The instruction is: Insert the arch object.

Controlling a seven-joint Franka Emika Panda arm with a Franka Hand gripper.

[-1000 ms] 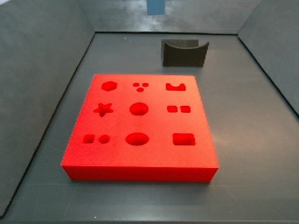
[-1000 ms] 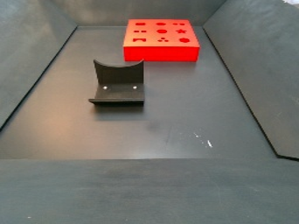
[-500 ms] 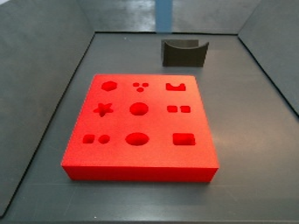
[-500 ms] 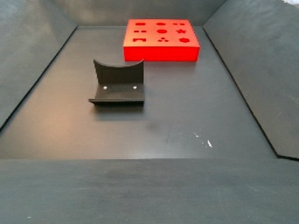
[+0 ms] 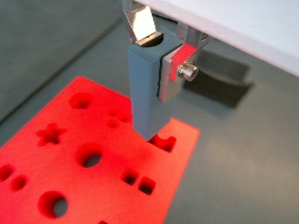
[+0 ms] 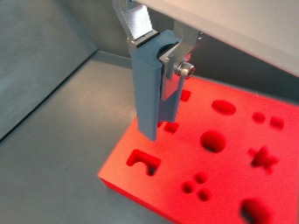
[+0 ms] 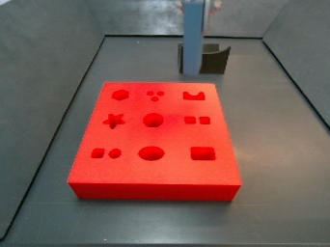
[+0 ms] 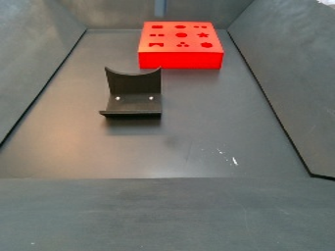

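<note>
My gripper (image 5: 158, 52) is shut on the arch object (image 5: 146, 87), a long blue-grey block with a rounded notch in its upper end, held upright between the fingers. It also shows in a wrist view (image 6: 152, 87) with the gripper (image 6: 156, 48). Its lower end hangs above the red board (image 5: 70, 175), close to the arch-shaped hole (image 5: 165, 140) near the board's edge. In a side view the block (image 7: 192, 39) hangs down from the top edge, over the far end of the red board (image 7: 154, 145). The gripper itself is out of one side view; only its fingertips show at the top edge of the other.
The dark fixture (image 7: 211, 58) stands on the floor just beyond the board, partly behind the block; it also shows in a side view (image 8: 131, 93). The board (image 8: 181, 46) has several other shaped holes. Grey walls surround the floor.
The block has come down into the side view from the top edge and shifted slightly right, now reaching in front of the fixture. Board and fixture have not moved.
</note>
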